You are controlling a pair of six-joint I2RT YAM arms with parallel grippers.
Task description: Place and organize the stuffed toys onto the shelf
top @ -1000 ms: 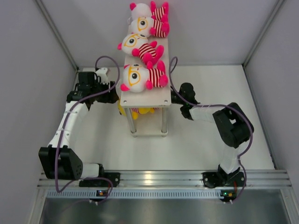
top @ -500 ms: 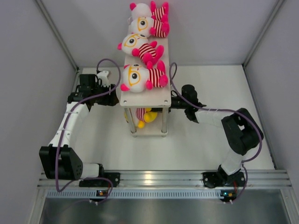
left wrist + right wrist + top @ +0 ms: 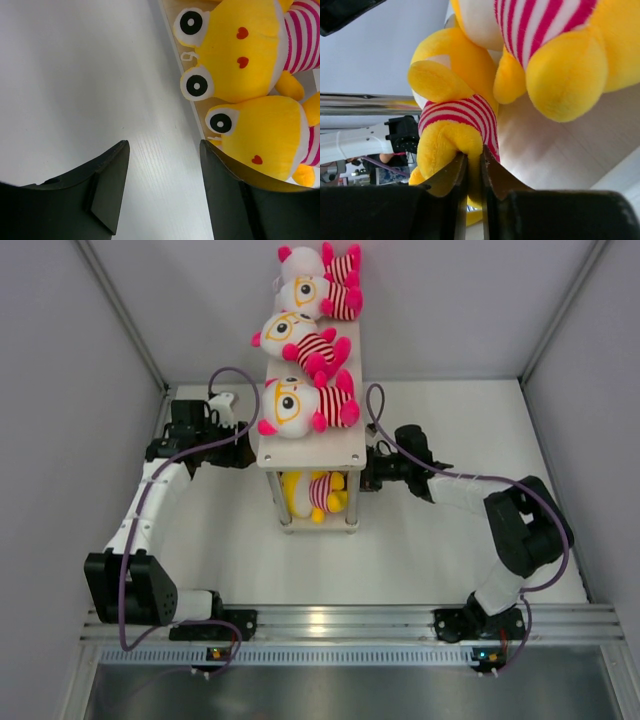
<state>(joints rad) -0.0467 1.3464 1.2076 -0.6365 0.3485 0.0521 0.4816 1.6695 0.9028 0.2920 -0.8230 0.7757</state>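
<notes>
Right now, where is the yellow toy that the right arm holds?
Top view: the yellow toy lies on the shelf's lower tier, under the near end of the top board, the right gripper's jaws pinching its right side.

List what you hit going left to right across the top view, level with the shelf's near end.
left gripper → yellow stuffed toy on the lower tier of the shelf → right gripper
</notes>
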